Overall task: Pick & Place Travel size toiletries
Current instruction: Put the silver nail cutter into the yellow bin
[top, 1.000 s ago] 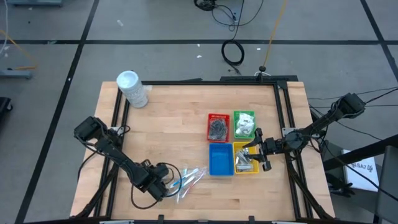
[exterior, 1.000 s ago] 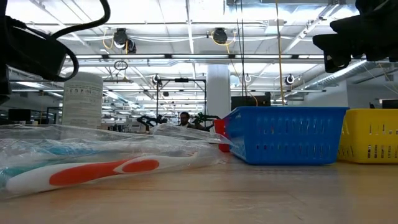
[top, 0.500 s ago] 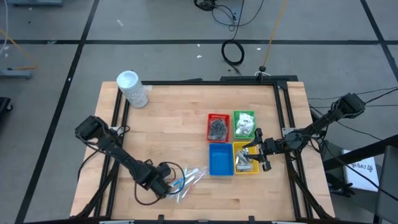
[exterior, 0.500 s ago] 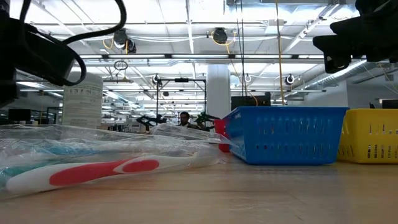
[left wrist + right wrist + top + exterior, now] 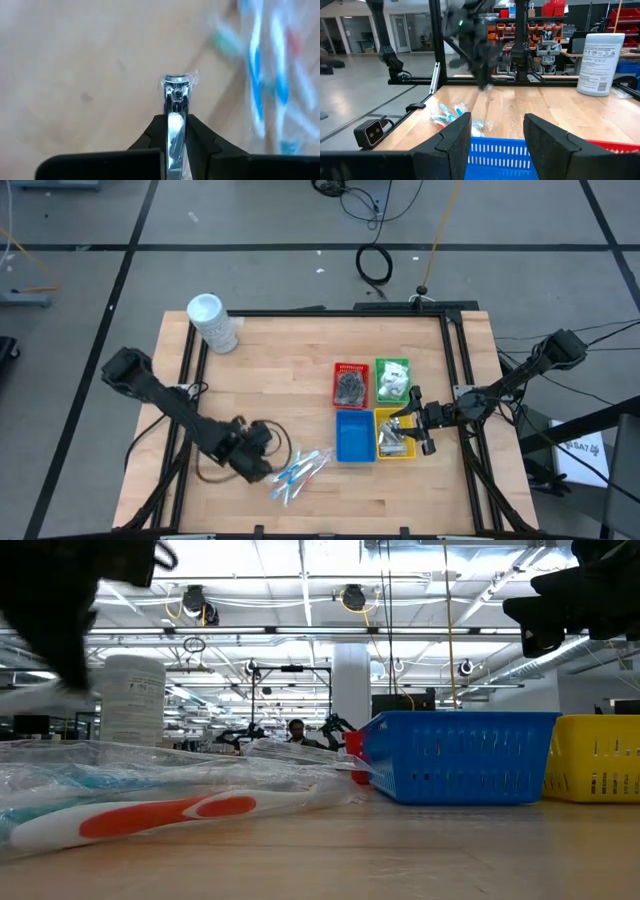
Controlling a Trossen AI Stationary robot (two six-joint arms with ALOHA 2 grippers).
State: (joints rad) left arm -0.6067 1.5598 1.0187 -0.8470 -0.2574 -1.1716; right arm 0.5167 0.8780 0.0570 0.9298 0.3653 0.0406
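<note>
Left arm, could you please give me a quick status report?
Left pincer shut on wrapped shiny metal nail clipper. Wrapped blue-and-white toothbrushes lie on table. Right pincer open above yellow tray.

Left pincer (image 5: pixel 60 600) a dark blur cut off by the frame, wrapped toothbrushes (image 5: pixel 270 75) smeared, red tray's (image 5: pixel 351 384) contents too small to tell.

Overhead looking down, low table-level view, both sharing blue tray (image 5: pixel 352 437).

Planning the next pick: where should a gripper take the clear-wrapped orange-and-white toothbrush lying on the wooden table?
Mid-handle of the orange-and-white toothbrush, from straight above, fingers across its width: it lies flat, long and slim, beside other wrapped toothbrushes.
</note>
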